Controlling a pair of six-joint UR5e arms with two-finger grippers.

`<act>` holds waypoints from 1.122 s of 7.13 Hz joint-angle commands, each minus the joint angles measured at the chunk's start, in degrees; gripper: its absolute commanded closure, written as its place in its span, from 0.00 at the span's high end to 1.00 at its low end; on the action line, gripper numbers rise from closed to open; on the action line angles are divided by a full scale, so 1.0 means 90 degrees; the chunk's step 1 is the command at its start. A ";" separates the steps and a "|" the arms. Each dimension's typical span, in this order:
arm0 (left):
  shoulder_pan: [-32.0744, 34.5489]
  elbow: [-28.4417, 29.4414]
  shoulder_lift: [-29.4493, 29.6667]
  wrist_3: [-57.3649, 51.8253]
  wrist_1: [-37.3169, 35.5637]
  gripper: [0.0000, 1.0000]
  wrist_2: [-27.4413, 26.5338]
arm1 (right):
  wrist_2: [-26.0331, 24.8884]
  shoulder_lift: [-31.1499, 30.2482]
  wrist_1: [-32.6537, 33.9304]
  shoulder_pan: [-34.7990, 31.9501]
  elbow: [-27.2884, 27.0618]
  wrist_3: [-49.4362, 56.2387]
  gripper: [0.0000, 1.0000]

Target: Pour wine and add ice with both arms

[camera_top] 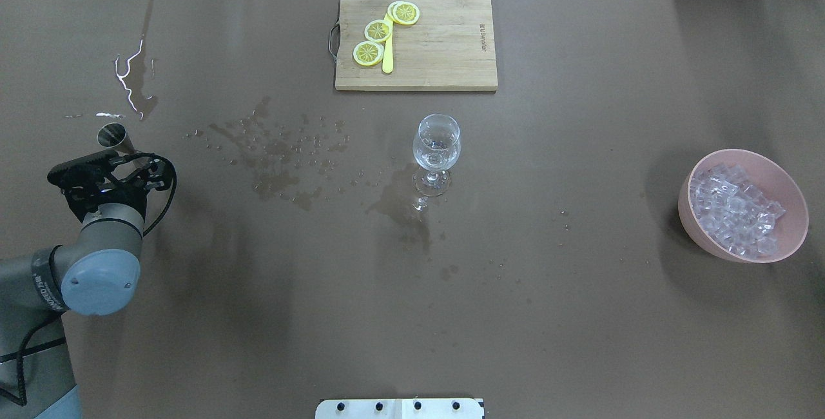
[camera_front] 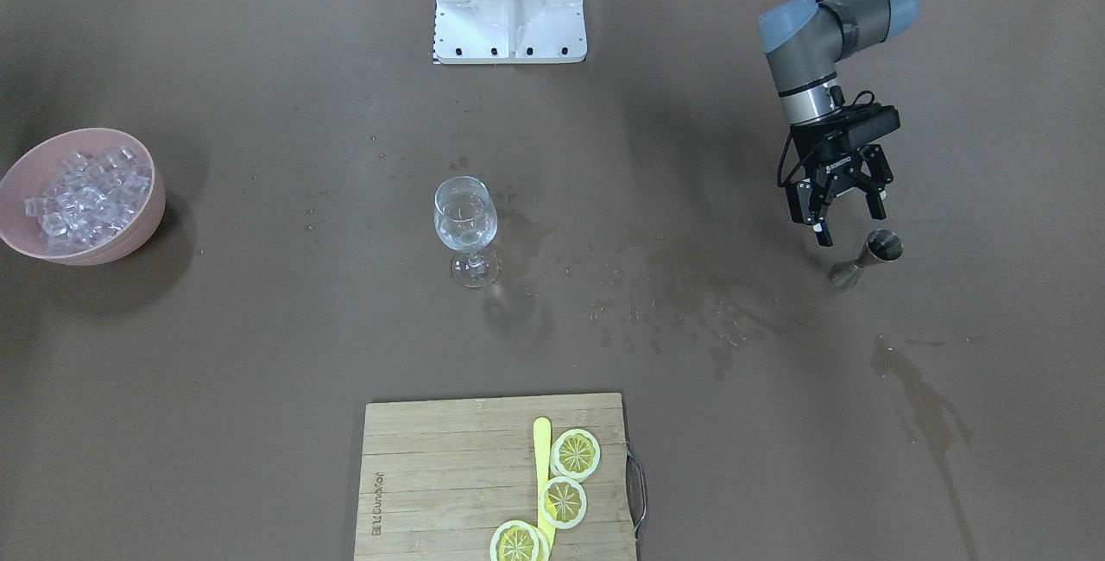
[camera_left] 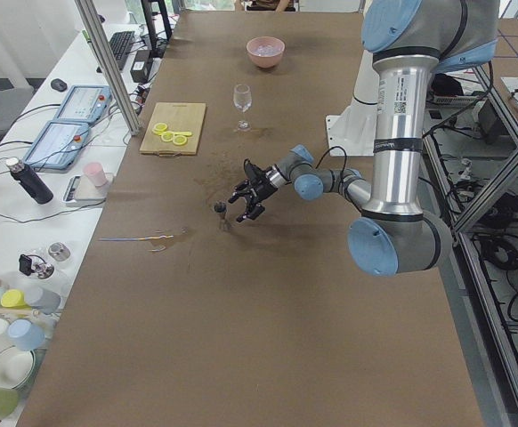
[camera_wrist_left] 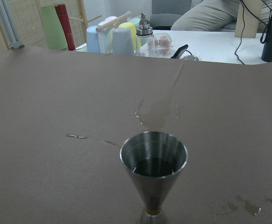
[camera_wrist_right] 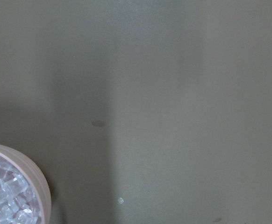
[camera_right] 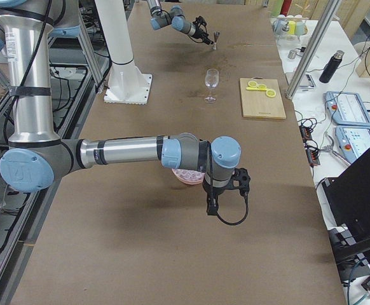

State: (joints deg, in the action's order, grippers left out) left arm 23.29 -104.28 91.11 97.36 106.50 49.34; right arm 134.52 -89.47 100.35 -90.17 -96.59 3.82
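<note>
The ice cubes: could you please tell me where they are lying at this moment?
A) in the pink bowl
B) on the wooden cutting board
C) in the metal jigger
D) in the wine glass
A: the ice lies heaped inside the pink bowl, which stands apart from the other things on the table.

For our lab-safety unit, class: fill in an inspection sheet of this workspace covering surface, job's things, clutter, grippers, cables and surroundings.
Surface: brown table; wet stains between jigger and glass, a runny streak beyond the jigger.
Job's things: wine glass upright, centre; jigger upright, a little liquid inside; ice heaped in pink bowl.
Clutter: cutting board with three lemon slices and a yellow utensil.
Grippers: left gripper open near jigger, holding nothing; right gripper near bowl, open, holding nothing.
Cables: black cable loops off left wrist.
Surroundings: white pedestal; side bench with cups.
</note>
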 commanded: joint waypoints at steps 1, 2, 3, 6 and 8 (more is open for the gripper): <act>0.0000 0.0412 0.0208 0.0032 0.0002 0.98 -0.0052 | 0.0005 0.0009 -0.0007 0.0029 -0.0010 -0.0014 1.00; 0.0000 0.0492 0.0218 0.0109 0.0012 0.98 -0.0187 | 0.0005 0.0009 -0.0007 0.0048 -0.0010 -0.0014 1.00; 0.0010 0.0522 0.0218 0.0110 0.0022 0.98 -0.0189 | 0.0005 0.0009 -0.0007 0.0058 -0.0010 -0.0005 1.00; 0.0194 0.0648 0.0228 0.0071 0.0022 0.94 -0.0199 | 0.0014 0.0000 -0.0007 0.0087 -0.0020 -0.0024 1.00; 0.0341 0.0959 0.0635 0.0061 0.0022 0.93 -0.0199 | 0.0005 -0.0001 -0.0007 0.0107 -0.0010 -0.0014 1.00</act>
State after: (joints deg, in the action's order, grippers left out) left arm 25.53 -97.63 94.48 97.95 106.70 47.55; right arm 134.58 -89.46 100.28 -89.29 -96.72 3.66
